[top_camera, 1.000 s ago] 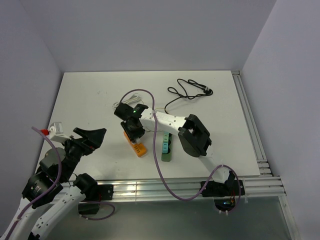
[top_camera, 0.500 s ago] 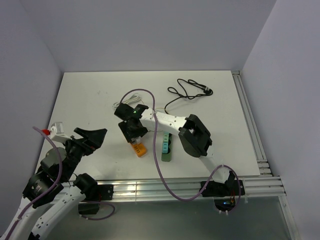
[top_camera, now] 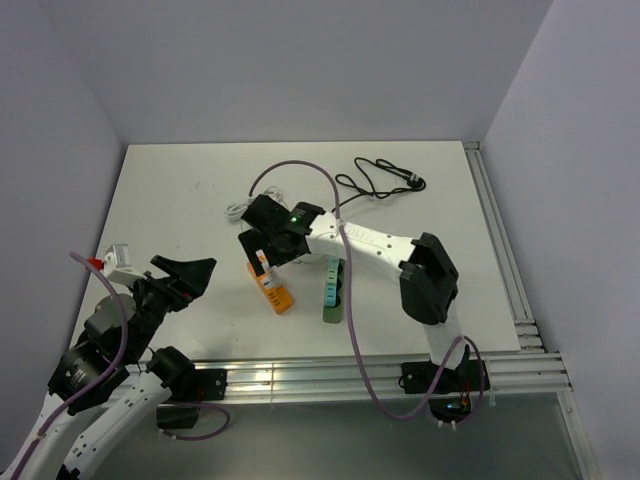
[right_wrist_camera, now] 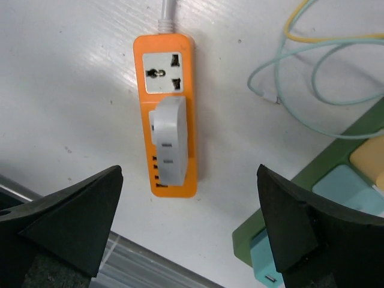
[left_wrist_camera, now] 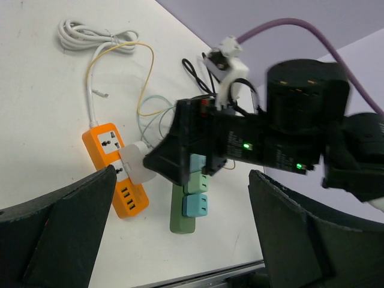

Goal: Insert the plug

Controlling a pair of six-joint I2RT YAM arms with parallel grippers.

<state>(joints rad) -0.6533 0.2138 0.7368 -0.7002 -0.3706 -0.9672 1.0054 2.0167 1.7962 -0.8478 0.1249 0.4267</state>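
A white plug [right_wrist_camera: 170,141] sits pressed into the middle socket of the orange power strip [right_wrist_camera: 165,49], which lies on the white table. My right gripper [right_wrist_camera: 189,170] hangs just above it, open, its fingers [right_wrist_camera: 72,216] wide on either side and touching nothing. From above, the right gripper [top_camera: 266,243] covers the strip's far end [top_camera: 277,296]. In the left wrist view the plug [left_wrist_camera: 137,165] pokes out from under the right gripper's black body. My left gripper [top_camera: 185,272] is open and empty, held over the table's near left edge.
A green power strip [top_camera: 329,305] with teal and blue adapters [left_wrist_camera: 197,204] lies just right of the orange one. Thin yellow and teal wires [right_wrist_camera: 324,60] loop behind it. A black cable [top_camera: 380,180] lies at the back, a coiled white cord [left_wrist_camera: 90,36] at the strip's far end.
The right gripper went from nearly shut on the white plug to wide open, letting it go. The plug stays in the orange strip. The right arm shifted slightly back and right.
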